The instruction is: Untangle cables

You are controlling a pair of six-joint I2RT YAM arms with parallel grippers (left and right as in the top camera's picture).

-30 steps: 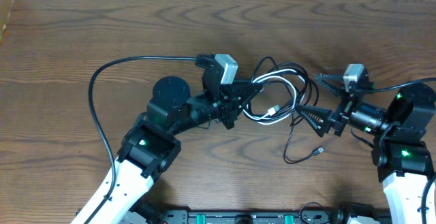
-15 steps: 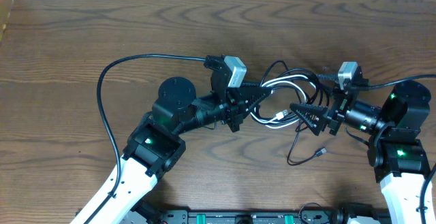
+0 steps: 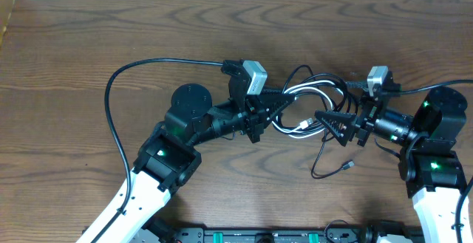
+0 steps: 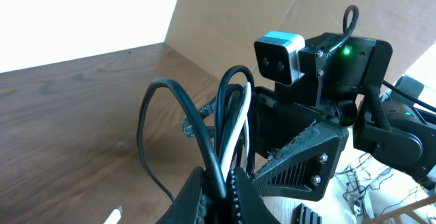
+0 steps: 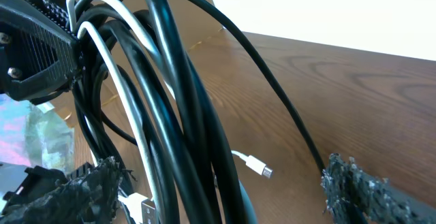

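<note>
At the near edge of the table [image 3: 89, 29] lies a black base rail [image 3: 259, 236], and both arms rise from there. The left arm [image 3: 159, 165] reaches from the near left toward the middle, and the right arm [image 3: 436, 165] stands at the near right corner. A thick black cable [image 3: 109, 99] fixed to the left arm makes a wide arc over the left half of the table.

A little further from the near edge, right of the middle, one thin black cord [image 3: 316, 170] hangs down from the bundle in a small loop. Its plug [image 3: 347, 165] hangs just in front of the right arm.

In the middle of the table the two grippers face each other, with the cables [image 3: 314, 89] between them. The left gripper [image 4: 221, 183] is pressed together on the bundle: several black cords and the white cord [image 4: 235, 132] pass between its fingers and rise in loops above them. The right gripper [image 5: 218, 183] is spread wide, and the same loops hang in the gap between its two fingers without being pinched. The black strands cross over one another and over the white cord, so the bundle is tangled. A white plug end [image 5: 257, 168] hangs among them.

The left wrist camera [image 3: 255, 73] and the right wrist camera [image 3: 379, 78] sit just beyond the grippers. The loops stand close to both housings. At the far left corner a light brown board [image 3: 6, 14] leans at the table edge.
</note>
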